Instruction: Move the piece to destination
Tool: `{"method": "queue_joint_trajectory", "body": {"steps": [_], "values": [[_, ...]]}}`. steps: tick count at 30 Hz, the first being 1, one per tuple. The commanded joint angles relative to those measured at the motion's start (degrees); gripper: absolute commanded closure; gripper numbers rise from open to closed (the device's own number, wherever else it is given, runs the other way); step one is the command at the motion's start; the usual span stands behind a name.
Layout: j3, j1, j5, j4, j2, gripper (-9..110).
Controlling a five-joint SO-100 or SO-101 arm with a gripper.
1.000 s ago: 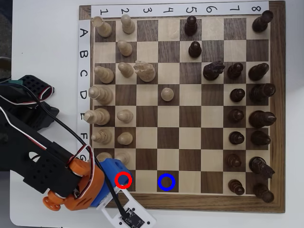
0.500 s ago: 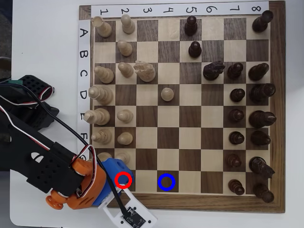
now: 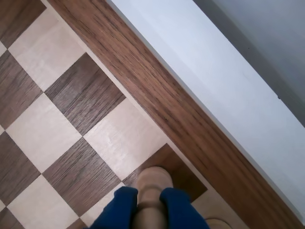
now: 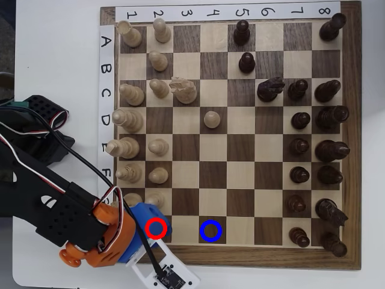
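In the wrist view, a cream pawn (image 3: 153, 179) stands on a dark edge square by the board's wooden rim. My gripper (image 3: 148, 202) has its blue fingers (image 3: 114, 210) pressed against both sides of the pawn's stem. In the overhead view, the gripper (image 4: 151, 224) sits over the red-ringed square (image 4: 156, 228) at the board's lower left and hides the pawn. The destination, a dark square with a blue ring (image 4: 210, 230), lies two squares to the right and has nothing on it.
Other cream pieces (image 4: 157, 174) fill the two left columns just above the gripper, and one lone cream pawn (image 4: 211, 118) stands mid-board. Dark pieces (image 4: 299, 236) line the right side. The board's rim (image 4: 252, 256) runs close below the ringed squares.
The arm has crept slightly down and right. The blue jaw now covers more of the red-ringed square. No piece on the board has moved.
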Motion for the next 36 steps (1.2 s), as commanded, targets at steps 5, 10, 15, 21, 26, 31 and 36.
{"method": "queue_joint_trajectory", "body": {"steps": [5, 10, 15, 21, 26, 31, 36], "values": [[-0.88, 2.2, -1.41, -3.08, 0.26, 101], [-1.49, 2.02, -0.7, -1.93, 1.58, 101], [-2.72, 1.23, -0.09, -0.18, 3.96, 101], [-5.36, 0.88, 0.53, 2.55, 5.62, 101], [-8.44, 1.14, 1.05, 4.57, 7.12, 101], [-10.2, 1.14, 1.23, 5.36, 8.53, 101], [-13.01, 0.97, 1.85, 6.86, 8.96, 101]]}}
